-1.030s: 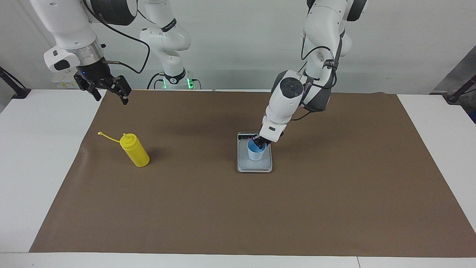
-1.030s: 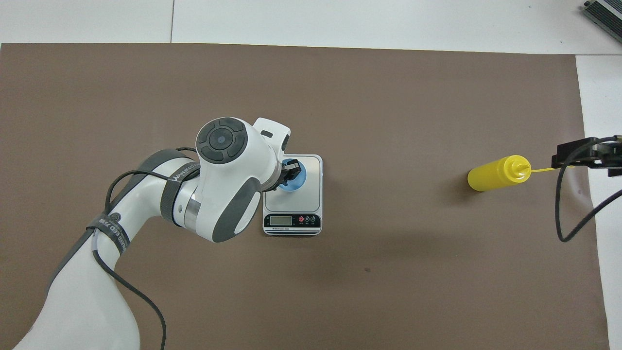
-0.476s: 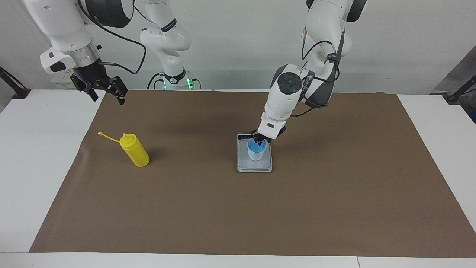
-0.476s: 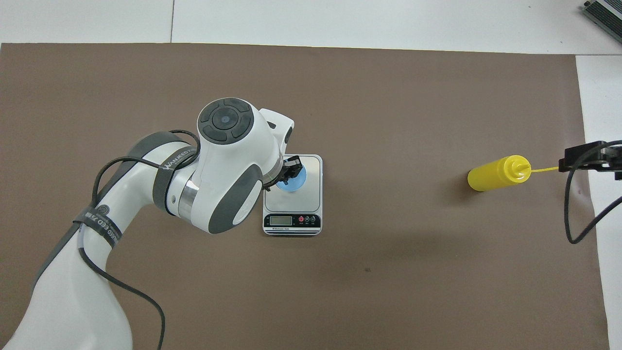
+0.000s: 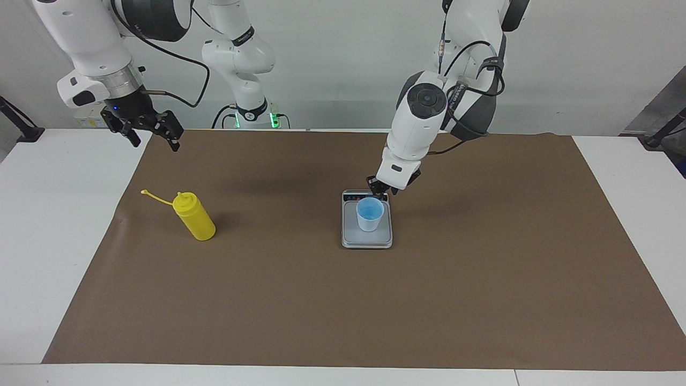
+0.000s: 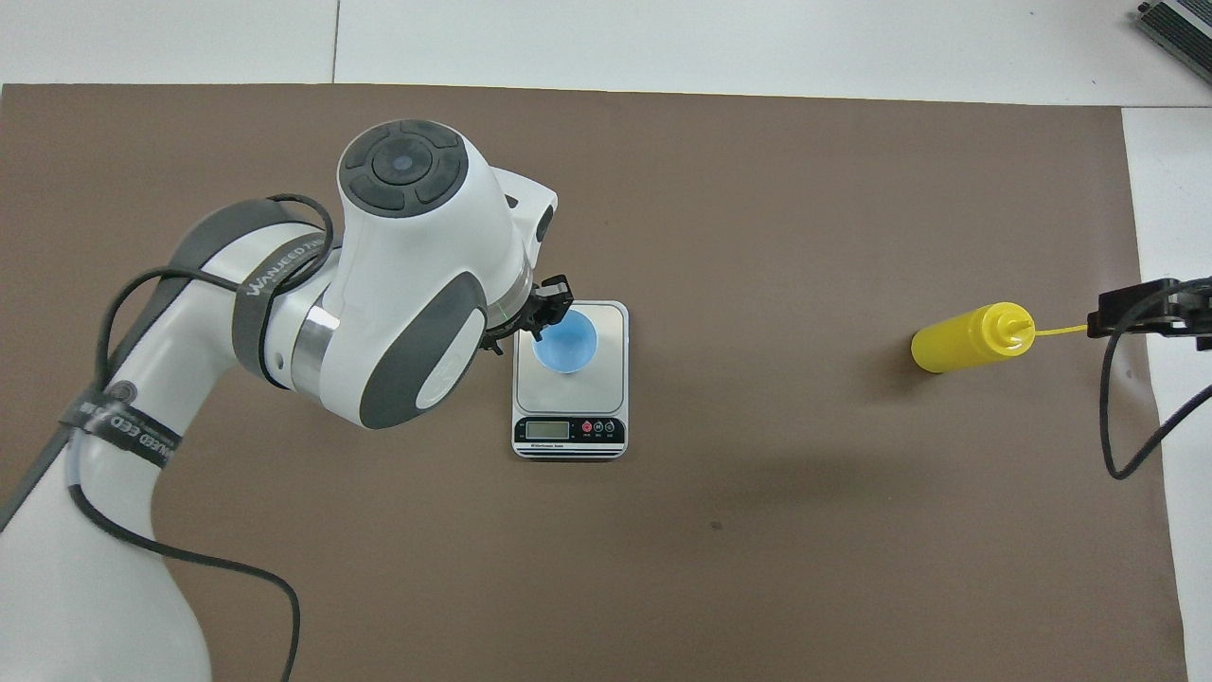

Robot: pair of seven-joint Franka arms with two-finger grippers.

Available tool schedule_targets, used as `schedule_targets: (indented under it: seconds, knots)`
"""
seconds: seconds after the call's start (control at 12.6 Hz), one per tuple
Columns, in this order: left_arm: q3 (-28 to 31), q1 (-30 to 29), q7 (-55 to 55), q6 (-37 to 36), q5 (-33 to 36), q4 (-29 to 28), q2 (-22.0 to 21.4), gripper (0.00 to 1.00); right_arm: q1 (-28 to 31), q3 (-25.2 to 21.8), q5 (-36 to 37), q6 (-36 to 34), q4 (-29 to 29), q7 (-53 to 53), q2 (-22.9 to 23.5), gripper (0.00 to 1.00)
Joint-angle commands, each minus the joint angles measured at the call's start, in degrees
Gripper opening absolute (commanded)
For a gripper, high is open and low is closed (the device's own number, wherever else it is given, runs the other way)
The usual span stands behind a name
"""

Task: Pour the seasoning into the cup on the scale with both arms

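Observation:
The light blue cup (image 5: 370, 213) (image 6: 565, 343) stands upright on the plate of the silver-grey scale (image 5: 367, 239) (image 6: 606, 398), with nothing holding it. Just above the cup's rim, on the side nearer to the robots, my left gripper (image 5: 378, 188) (image 6: 542, 311) hangs open and clear of the cup. The yellow seasoning bottle (image 5: 195, 219) (image 6: 964, 339) stands on the brown mat toward the right arm's end, its cap strap sticking out sideways. My right gripper (image 5: 154, 138) (image 6: 1141, 313) is open and raised over the mat's corner, apart from the bottle.
A brown mat (image 5: 343, 300) covers most of the white table (image 5: 48, 225). The scale's display strip (image 6: 569, 430) faces the robots. A third white arm (image 5: 241, 59) stands at the table's edge between the two arms.
My left gripper has let go of the cup's rim and risen off it; the cup stays on the scale. The right gripper has stayed almost where it was.

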State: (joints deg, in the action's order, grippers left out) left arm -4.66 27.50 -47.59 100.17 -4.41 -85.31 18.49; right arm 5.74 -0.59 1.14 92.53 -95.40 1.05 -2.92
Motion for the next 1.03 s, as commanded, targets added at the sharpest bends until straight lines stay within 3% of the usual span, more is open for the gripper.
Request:
schedule_targets:
  seconds: [0.0, 0.32, 0.55, 0.95]
  knots:
    - [-0.27, -2.62, 2.83, -6.11, 2.3, 6.01, 0.94, 0.44, 0.85, 0.15, -0.96, 2.03, -1.98, -3.76, -1.21, 1.0]
    - [0.17, -9.12, 16.89, -15.69, 2.3, 10.86, 0.77, 0.47, 4.27, 0.15, -4.19, 9.05, -6.45, -15.69, -2.78, 1.0]
    - [0.26, -14.3, 25.94, -18.95, 2.39, 10.95, -2.3, 0.48, 8.14, 0.15, -9.39, 15.29, -13.65, -26.94, -5.42, 1.0]
    - [0.26, -24.4, 42.55, -22.47, 6.6, 10.69, -7.49, 0.54, 14.81, 0.07, -16.15, 20.13, -18.84, -44.95, -5.6, 1.0]
